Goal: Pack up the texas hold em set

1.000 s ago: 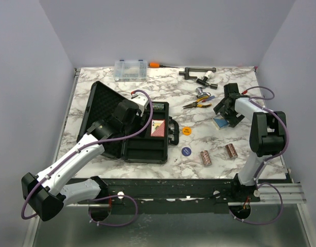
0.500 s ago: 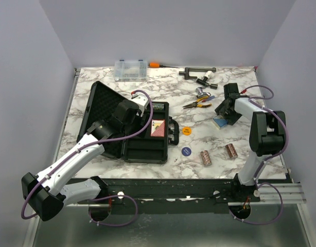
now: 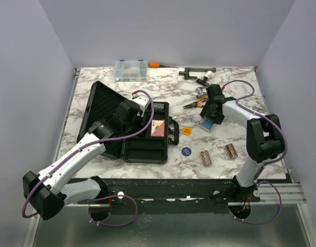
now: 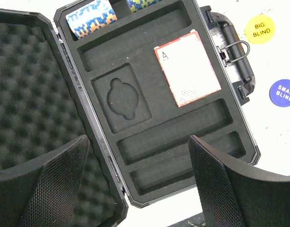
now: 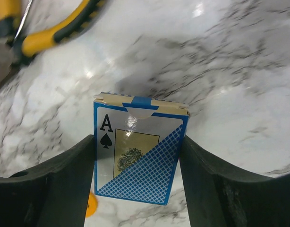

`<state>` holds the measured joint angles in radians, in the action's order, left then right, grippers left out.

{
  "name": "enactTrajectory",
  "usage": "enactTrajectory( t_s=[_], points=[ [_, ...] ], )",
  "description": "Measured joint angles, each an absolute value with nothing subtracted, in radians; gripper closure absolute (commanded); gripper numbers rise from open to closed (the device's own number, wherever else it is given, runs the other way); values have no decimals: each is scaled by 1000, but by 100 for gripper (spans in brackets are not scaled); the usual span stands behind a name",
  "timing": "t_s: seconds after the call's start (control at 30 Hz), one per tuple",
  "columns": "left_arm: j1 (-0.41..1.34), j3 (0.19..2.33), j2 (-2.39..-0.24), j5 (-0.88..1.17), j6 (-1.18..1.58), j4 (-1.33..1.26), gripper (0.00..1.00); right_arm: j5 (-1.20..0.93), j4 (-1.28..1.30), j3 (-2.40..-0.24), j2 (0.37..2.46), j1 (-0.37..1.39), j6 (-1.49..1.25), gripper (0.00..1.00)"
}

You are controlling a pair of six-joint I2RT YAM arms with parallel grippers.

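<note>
The black foam-lined case [image 3: 143, 150] lies open at centre left, lid [image 3: 103, 110] folded out to the left. A red card deck [image 3: 158, 128] sits in its slot [image 4: 186, 68], and a chip roll [image 4: 91, 18] fills a far slot. My left gripper [image 4: 138, 146] is open and empty above the middle of the case. My right gripper [image 5: 138, 161] is shut on the blue card deck [image 5: 138, 153], holding it above the table right of the case [image 3: 206, 124]. An orange disc [image 3: 187, 130], a blue disc [image 3: 186, 151] and two brownish chip rolls [image 3: 205, 157] [image 3: 230, 151] lie on the table.
Yellow-handled pliers [image 3: 198, 103] and small tools lie just behind my right gripper. A clear organiser box [image 3: 130, 69], an orange-handled screwdriver [image 3: 155, 65] and a black clamp-like tool [image 3: 198, 71] sit along the back edge.
My right gripper has moved left toward the case with the blue deck in it. The left arm has not moved.
</note>
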<state>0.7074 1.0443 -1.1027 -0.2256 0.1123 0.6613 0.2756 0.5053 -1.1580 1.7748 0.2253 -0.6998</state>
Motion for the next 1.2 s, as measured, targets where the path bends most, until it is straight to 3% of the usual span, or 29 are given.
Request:
enactTrajectory(
  t_s=[0.23, 0.3, 0.4, 0.67, 1.03, 1.2],
  points=[
    [707, 1044, -1117, -226, 112, 662, 15, 221, 493, -1138, 1737, 366, -643, 37],
    [707, 1044, -1119, -226, 112, 663, 15, 190, 482, -1107, 1715, 375, -624, 33],
    [707, 1044, -1119, -226, 112, 664, 15, 140, 457, -1052, 1691, 375, -599, 1],
    [708, 1044, -1129, -225, 111, 669, 14, 139, 468, -1032, 1668, 375, -601, 0],
    [736, 1060, -1167, -185, 130, 674, 9, 345, 525, -1171, 1563, 364, -703, 0],
    [812, 1146, -1238, -159, 180, 673, 9, 340, 525, -1228, 1533, 215, -717, 0]
  ],
)
